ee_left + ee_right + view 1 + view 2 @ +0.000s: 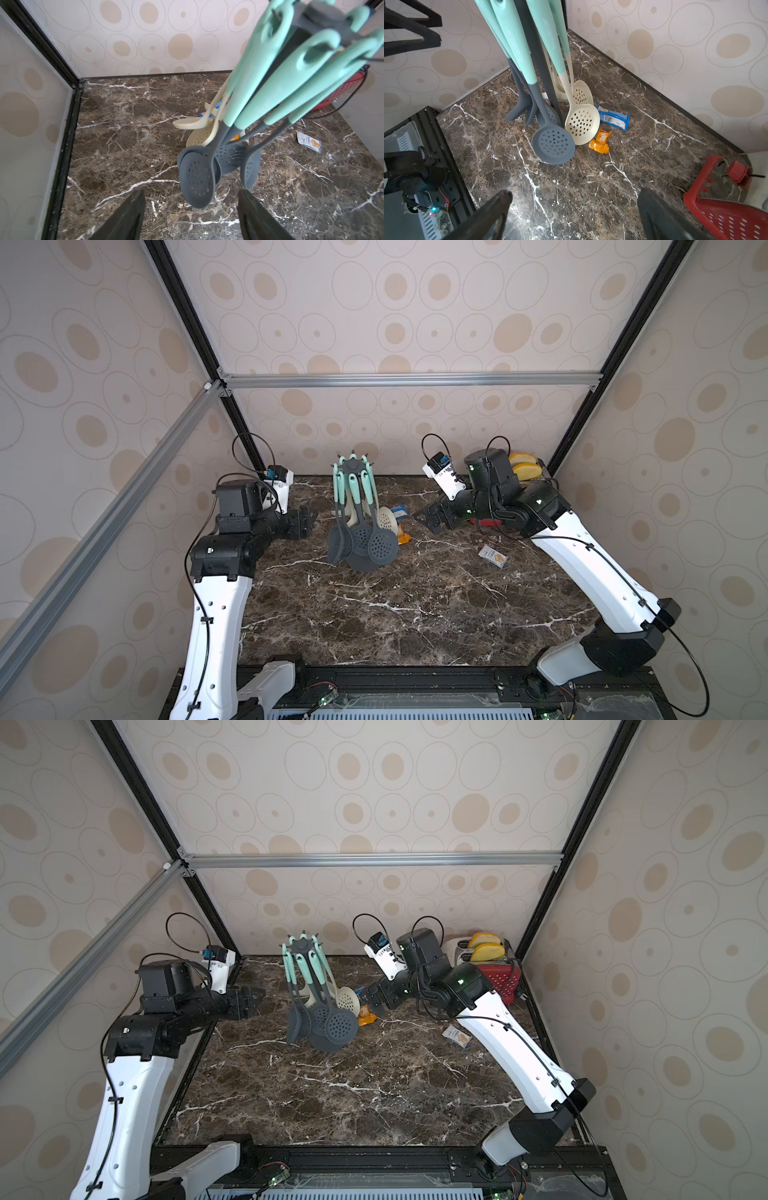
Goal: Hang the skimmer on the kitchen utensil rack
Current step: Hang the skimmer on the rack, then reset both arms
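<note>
Raised lettering ran along the teal handles in the right wrist view, too blurred to read. The orange packet (600, 141) and the white packet (309, 142) carried print I could not make out. The blue packet (613, 118) bore what looked like a barcode.

Both top views showed the toaster (459, 953), holding two bread slices behind the right arm.

The skimmer (197, 180) hung by its teal handle from the crown of the kitchen utensil rack (353, 465), among other grey and cream utensils. The left hand (311, 517) pointed slantwise down at the rack from near it, fingers spread and empty. The right hand (429, 522) faced the rack from the opposite side over the marble surface (415, 614), also wide open and empty.
</note>
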You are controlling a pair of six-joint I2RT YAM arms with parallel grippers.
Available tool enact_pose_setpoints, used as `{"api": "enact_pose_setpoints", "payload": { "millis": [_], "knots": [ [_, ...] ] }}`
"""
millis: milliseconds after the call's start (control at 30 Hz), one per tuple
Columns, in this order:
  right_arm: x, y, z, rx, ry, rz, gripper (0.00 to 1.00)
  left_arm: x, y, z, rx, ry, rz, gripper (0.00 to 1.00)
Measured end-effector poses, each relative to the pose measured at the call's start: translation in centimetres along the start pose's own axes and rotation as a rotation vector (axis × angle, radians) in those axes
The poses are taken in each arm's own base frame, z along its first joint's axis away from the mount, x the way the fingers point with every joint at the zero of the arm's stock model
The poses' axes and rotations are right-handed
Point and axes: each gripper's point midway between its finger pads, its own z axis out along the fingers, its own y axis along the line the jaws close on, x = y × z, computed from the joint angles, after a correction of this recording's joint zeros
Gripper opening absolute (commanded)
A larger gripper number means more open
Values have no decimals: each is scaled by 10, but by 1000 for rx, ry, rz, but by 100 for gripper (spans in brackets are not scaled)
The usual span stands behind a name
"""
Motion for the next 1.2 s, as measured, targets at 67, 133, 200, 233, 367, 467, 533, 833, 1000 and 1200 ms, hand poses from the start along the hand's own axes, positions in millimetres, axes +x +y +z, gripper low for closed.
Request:
{"api": "enact_pose_setpoints", "payload": {
  "millis": [67, 133, 200, 233, 367, 467, 533, 833, 1000, 1200],
  "knots": [
    [9, 0, -2, 7, -5, 1, 100, 17, -2, 6, 23, 12, -28, 78],
    [20, -1, -6, 20, -16, 6, 100, 35, -3, 9, 30, 22, -54, 81],
    [32, -4, -12, 38, -28, 23, 100, 47, -3, 5, 22, 14, -77, 82],
    [38, -6, -16, 46, -34, 36, 100, 50, -3, 3, 19, 1, -83, 83],
    [58, -18, -26, 78, -49, 102, 100, 54, 0, 7, 9, -30, -116, 86],
    [67, -20, -26, 80, -49, 133, 100, 59, 5, 27, 2, -7, -147, 84],
    [72, -19, -25, 75, -47, 146, 100, 66, 6, 46, -10, 19, -151, 84],
    [122, -77, -36, 294, -69, 286, 100, 69, 36, 43, -213, -106, -188, 99],
    [170, -130, -44, 542, -49, 360, 100, 59, 80, 29, -472, -226, -211, 99],
    [204, -175, -49, 779, 3, 299, 100, 85, 128, 46, -679, -215, -212, 99]
  ]
}}
